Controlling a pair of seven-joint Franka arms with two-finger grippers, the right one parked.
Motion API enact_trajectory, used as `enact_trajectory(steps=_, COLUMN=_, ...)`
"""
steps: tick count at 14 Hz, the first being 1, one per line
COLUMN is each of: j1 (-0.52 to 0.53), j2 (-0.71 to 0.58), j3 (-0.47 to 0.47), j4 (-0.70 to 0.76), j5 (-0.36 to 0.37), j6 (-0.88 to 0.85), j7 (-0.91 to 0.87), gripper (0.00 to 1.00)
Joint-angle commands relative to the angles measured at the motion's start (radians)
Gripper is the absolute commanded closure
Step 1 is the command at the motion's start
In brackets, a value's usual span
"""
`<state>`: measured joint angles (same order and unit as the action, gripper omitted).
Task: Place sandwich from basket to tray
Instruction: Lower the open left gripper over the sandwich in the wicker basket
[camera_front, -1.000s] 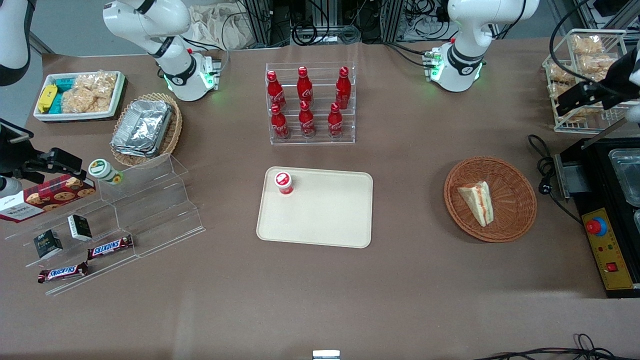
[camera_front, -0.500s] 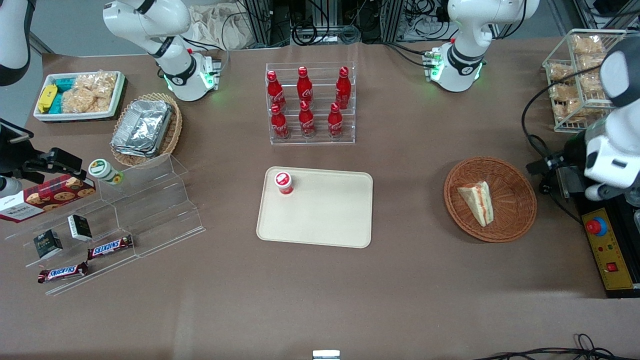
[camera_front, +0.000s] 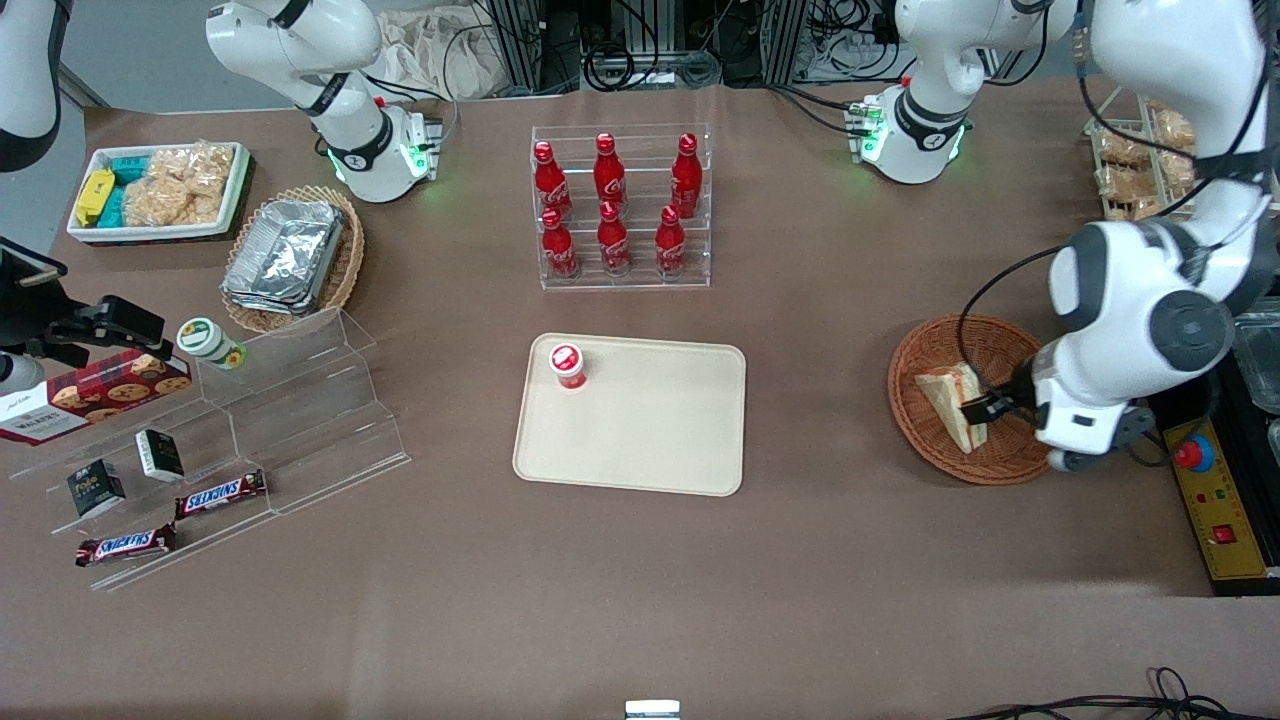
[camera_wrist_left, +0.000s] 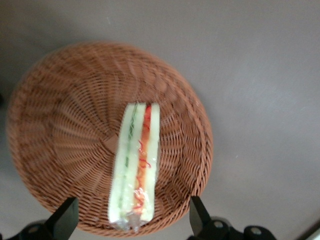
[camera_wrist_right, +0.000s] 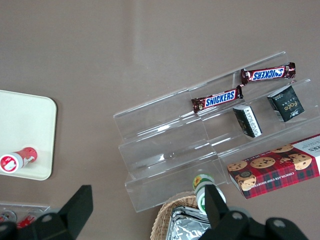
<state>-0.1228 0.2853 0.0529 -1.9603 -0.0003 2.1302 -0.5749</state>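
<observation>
- Left wrist view: your gripper hangs above the round reddish-brown wicker basket, fingers spread wide, one on each side of the triangular white-bread sandwich, touching nothing.
- The sandwich lies in the basket, toward the working arm's end of the table.
- Front view: you see the flat cream-beige plastic tray well apart from the basket, carrying a small red-capped bottle at one corner.

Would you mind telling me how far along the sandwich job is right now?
Nothing is delivered yet: the sandwich lies in the basket. In hand: the open claw hovers over it, fingers on either side, not gripping. Left: grasp, lift, and set it on the tray, which holds only a small red-capped bottle.
</observation>
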Motion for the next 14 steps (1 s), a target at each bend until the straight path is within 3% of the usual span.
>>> enact_trajectory(steps=1, j1=-0.005, j2=-0.005, j3=0.005, j4=-0.107, j5=0.005, j6=0.117, j7=-0.02, gripper=0.0)
enact_trajectory(steps=6, j1=-0.006, j2=0.029, j3=0.007, j4=-0.226, j5=0.02, j6=0.29, j7=-0.013, gripper=0.0)
enact_trajectory(steps=7, j1=-0.006, j2=0.037, j3=0.007, j4=-0.226, j5=0.029, j6=0.29, j7=-0.016, gripper=0.05)
enact_trajectory(steps=11, j1=-0.005, j2=0.029, j3=0.008, j4=-0.216, j5=0.029, j6=0.284, j7=-0.016, gripper=0.65)
enact_trajectory(steps=13, j1=-0.005, j2=0.0, j3=0.009, j4=-0.201, j5=0.029, j6=0.277, j7=-0.017, gripper=0.79)
enact_trajectory(steps=14, j1=-0.003, j2=-0.027, j3=0.01, j4=-0.181, j5=0.029, j6=0.257, j7=-0.016, gripper=0.8)
